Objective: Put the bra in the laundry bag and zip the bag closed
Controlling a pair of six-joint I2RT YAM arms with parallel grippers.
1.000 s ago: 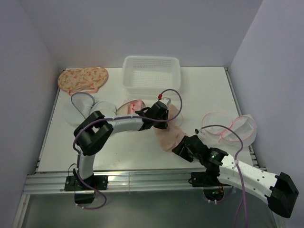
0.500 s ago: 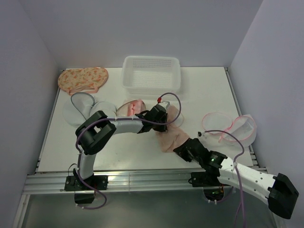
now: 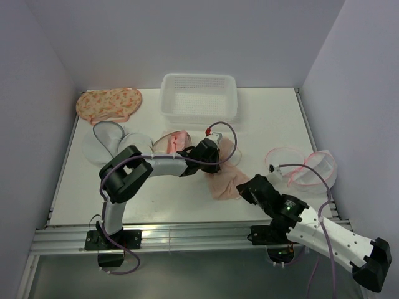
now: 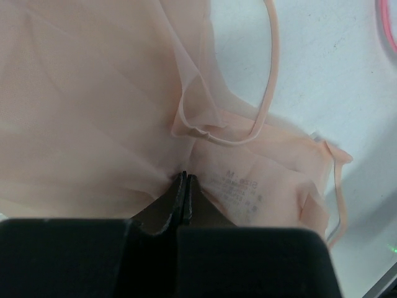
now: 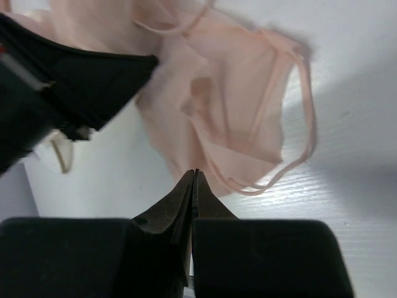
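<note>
Only my left jaws pinch the sheer peach fabric bra (image 3: 225, 182) lying on the white tabletop (image 3: 268, 124).

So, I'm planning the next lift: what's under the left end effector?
The peach bra lies under it, a fold pinched in the shut left end effector. The left arm covers the bra's middle in the top view, and part of a pink item beside it.

The bra (image 3: 225, 182) is plain, sheer pale peach with faint grey lettering. The basket (image 3: 199, 96) is white and perforated. The printed bra (image 3: 109, 103) shows orange blossoms on cream. The mesh bags (image 3: 308, 169) are translucent white with pink rims. The surface (image 3: 156, 199) is white.
</note>
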